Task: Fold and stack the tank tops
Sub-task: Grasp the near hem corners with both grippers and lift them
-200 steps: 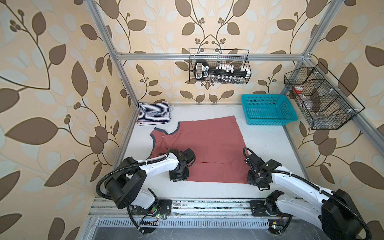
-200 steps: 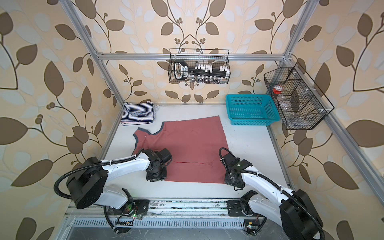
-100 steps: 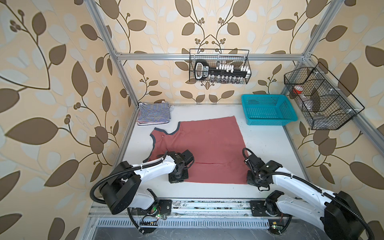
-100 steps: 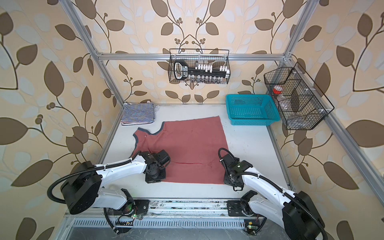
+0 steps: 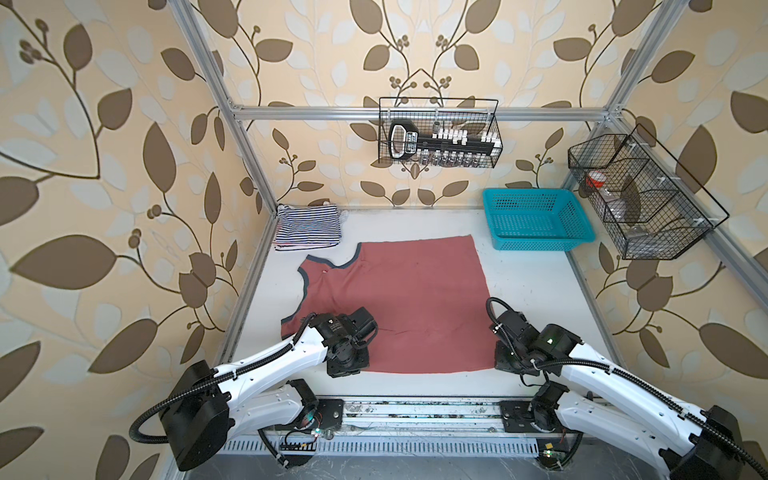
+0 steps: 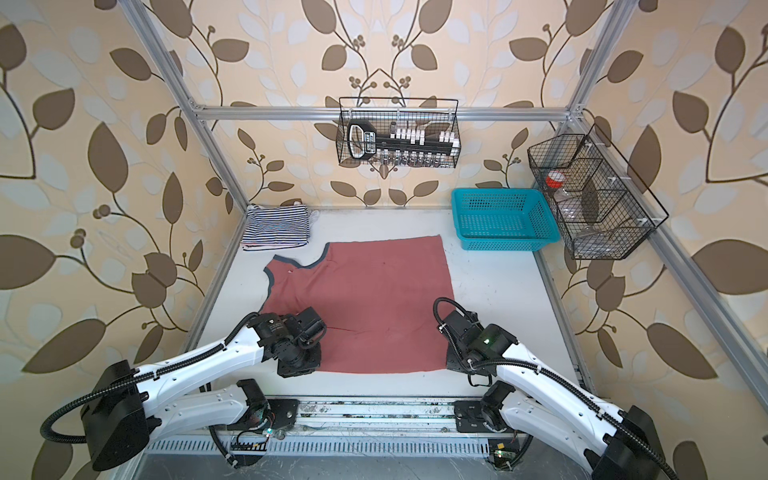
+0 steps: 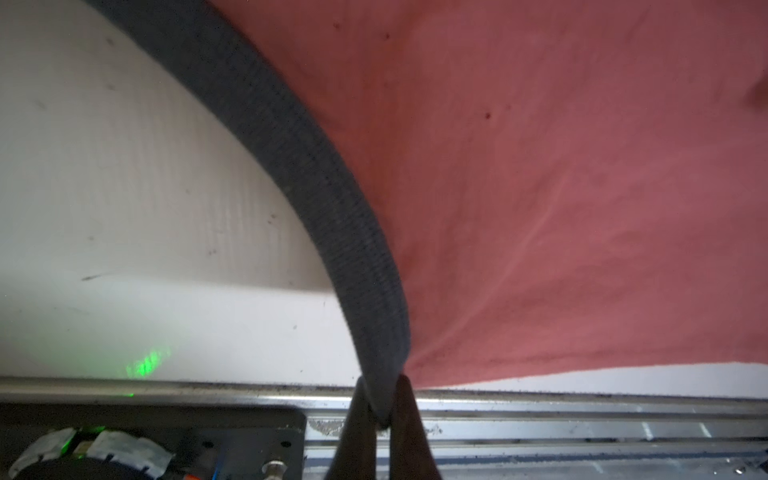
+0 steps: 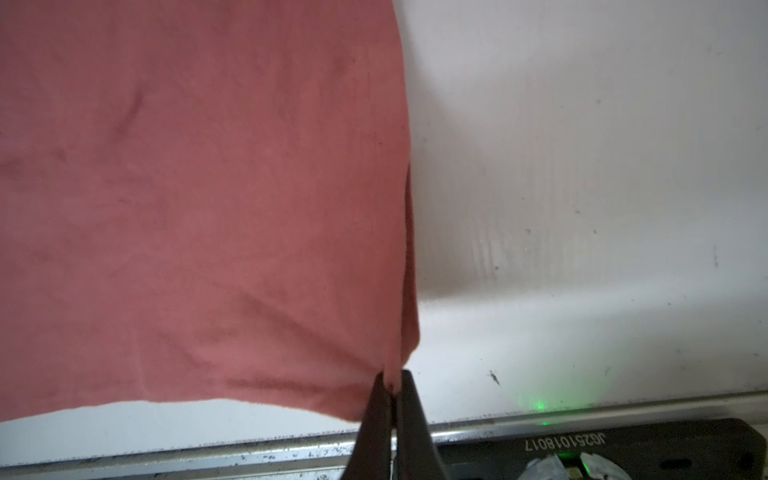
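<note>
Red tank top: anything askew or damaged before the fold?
Nothing stands out. The red tank top lies flat, one faint crease across its middle. The left gripper pinches its dark trim, the right gripper its near hem corner.

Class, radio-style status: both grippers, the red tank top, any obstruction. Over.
Left gripper shut on dark trim of red tank top. Right gripper shut on its hem corner. Top flat, unfolded. Nothing lies on it; striped stack far left corner.
</note>
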{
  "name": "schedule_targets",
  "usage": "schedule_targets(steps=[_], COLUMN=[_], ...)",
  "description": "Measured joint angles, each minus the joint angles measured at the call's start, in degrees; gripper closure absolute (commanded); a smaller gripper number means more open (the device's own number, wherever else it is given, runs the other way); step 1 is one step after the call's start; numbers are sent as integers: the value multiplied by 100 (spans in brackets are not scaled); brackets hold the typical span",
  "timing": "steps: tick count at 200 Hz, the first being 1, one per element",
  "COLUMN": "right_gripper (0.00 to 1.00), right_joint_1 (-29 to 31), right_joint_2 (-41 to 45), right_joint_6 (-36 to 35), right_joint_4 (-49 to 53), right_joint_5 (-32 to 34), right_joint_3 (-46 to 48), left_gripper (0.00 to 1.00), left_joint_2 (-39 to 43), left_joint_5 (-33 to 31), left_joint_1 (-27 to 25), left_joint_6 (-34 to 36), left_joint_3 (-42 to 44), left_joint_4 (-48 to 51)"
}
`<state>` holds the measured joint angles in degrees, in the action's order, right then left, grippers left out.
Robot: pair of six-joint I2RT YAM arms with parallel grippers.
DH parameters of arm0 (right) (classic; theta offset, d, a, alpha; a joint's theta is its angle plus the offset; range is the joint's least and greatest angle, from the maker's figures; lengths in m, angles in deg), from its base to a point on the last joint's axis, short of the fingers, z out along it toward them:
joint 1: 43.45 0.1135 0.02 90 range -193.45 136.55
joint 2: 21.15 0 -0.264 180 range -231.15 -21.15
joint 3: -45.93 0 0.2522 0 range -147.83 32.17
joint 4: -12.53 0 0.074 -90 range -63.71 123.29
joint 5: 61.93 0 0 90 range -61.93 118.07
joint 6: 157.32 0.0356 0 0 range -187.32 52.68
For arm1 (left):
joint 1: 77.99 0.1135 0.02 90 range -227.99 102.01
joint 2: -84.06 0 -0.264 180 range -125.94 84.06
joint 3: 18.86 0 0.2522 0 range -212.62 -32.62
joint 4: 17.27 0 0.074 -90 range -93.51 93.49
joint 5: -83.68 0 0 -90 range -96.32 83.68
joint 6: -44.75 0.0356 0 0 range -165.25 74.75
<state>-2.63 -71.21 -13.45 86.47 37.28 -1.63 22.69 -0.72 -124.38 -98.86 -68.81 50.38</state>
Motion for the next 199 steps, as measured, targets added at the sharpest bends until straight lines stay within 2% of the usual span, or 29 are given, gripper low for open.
schedule_targets(steps=[50, 89, 151, 199], right_gripper=[100, 100, 100, 100], right_joint_1=[28, -564, -1528, -1996], right_joint_2=[-105, -533, -1364, -2157], right_joint_6=[-50, -575, -1655, -2308], right_joint_4=[199, 157, -127, -328], right_joint_5=[153, 164, -120, -304], right_joint_3=[-590, -975, -1316, -1832], left_gripper=[100, 100, 100, 100], left_joint_2=[-94, -647, -1349, -2275], left_joint_5=[-63, -481, -669, -813], left_joint_1=[-94, -59, 946, 1209], left_joint_6=[-55, 195, 997, 1626], left_joint_3=[-269, -1132, -1659, -2638], left_joint_4=[387, 723, 809, 872])
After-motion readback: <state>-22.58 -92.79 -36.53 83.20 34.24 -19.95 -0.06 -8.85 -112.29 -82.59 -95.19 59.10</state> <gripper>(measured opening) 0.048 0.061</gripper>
